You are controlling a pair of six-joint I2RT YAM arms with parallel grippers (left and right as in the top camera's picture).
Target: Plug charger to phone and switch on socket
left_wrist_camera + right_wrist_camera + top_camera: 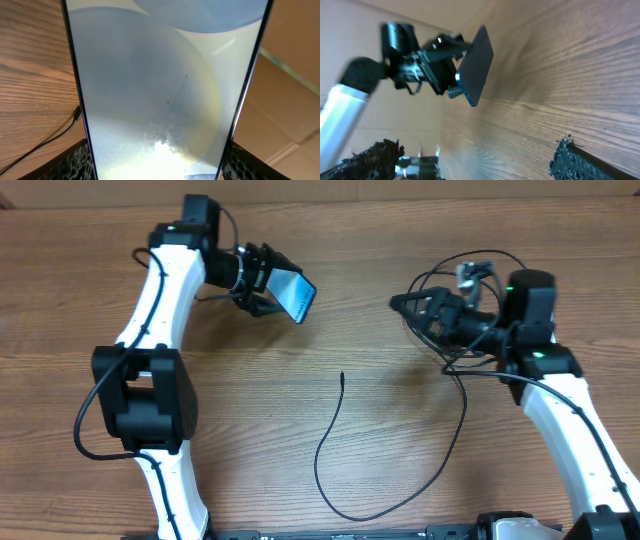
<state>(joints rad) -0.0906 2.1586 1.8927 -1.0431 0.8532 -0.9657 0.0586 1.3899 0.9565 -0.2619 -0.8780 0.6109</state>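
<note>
Over the wooden tabletop [380, 240] the left jaws gripped the phone [296, 295] aloft, so the right jaws, wide open, would do best pinching the phone by its free end.

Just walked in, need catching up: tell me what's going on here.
The left pincer holds the phone up off the table, its screen lit. The right pincer is open and empty, facing the phone. The charger cable lies loose on the table, its tip free and not plugged into the phone.
</note>
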